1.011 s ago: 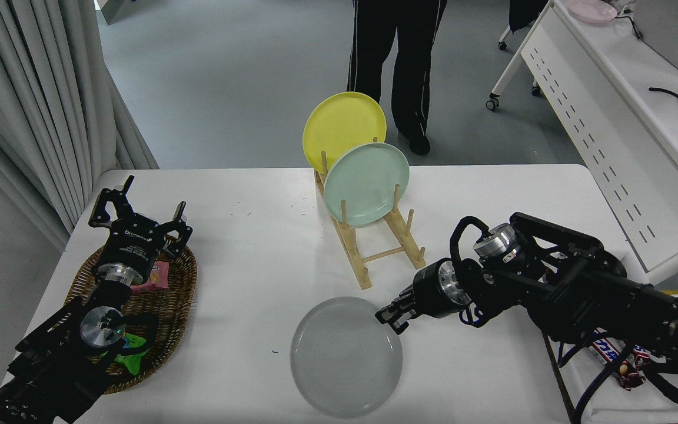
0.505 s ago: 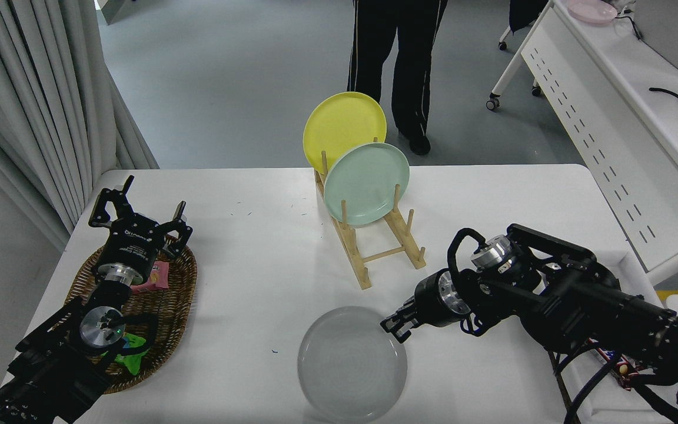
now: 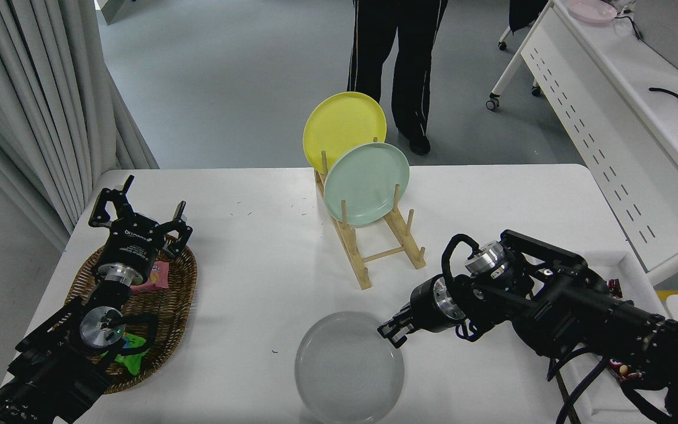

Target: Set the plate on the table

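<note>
Change: the plate (image 3: 349, 368) is being carried a little further toward the table's near edge than half a second ago, and the right gripper (image 3: 394, 331) is being shifted slightly leftward along with it.
Plate position: it is being kept low at the near edge of the table (image 3: 256, 235), about midway along that edge, its lower rim being cut off by the picture's bottom; whether it is fully resting on the surface cannot be told.
Right gripper: its fingers are being pressed together on the plate's right-hand rim.
Left gripper (image 3: 139, 218): it is being held parked over the basket (image 3: 181, 294) near the table's left edge, fingers spread apart.
Count of plates: three are being shown (one grey, one mint green plate (image 3: 366, 184), one yellow plate (image 3: 344, 128)), two of them being held upright in one rack (image 3: 374, 247) toward the far edge.
Materials and shapes: the plates are round, smooth, with shallow raised rims; the rack is of pale wooden dowels; the basket is oval, brown and woven, with wrapped snacks lying inside.
Person: dark trousered legs (image 3: 395, 65) are being shown beyond the far edge.
</note>
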Controlling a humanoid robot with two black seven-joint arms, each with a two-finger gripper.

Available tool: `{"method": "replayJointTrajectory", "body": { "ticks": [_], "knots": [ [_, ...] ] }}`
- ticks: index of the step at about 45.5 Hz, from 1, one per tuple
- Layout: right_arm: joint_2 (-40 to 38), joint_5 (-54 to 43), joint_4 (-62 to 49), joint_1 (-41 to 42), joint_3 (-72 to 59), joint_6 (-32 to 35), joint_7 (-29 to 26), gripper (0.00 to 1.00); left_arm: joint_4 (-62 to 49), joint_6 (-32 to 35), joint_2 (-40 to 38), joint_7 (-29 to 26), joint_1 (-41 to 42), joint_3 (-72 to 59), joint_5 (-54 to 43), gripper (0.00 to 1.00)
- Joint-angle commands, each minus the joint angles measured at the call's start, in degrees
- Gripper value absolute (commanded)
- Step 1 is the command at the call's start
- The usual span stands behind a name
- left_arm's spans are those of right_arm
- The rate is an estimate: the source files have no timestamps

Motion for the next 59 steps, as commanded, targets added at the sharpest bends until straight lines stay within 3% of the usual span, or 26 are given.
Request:
{"method": "replayJointTrajectory", "body": {
  "ticks": [1,45,51,55,59],
  "knots": [
    [0.26,-0.38,-0.19,-0.13,0.03,0.00,-0.22,0.00,0.03,-0.01,0.00,-0.01,0.00,0.00,-0.01,1.00],
    [0.08,-1.00,-0.19,0.22,1.52,0.00,-0.92,0.00,0.03,-0.01,0.00,-0.01,0.00,0.00,-0.01,1.00],
    [0.08,-1.70,-0.19,-0.04,2.22,0.00,-0.92,0.32,0.03,-0.01,0.00,-0.01,0.00,0.00,0.07,1.00],
    [0.08,-2.40,-0.28,-0.13,2.57,0.00,-0.84,0.35,0.03,-0.01,0.00,-0.01,0.00,0.00,0.07,1.00],
    [0.00,-2.49,-0.28,-0.13,2.58,0.00,-0.84,0.48,0.03,-0.01,0.00,-0.01,0.00,0.00,-0.01,1.00]
  ]
}}
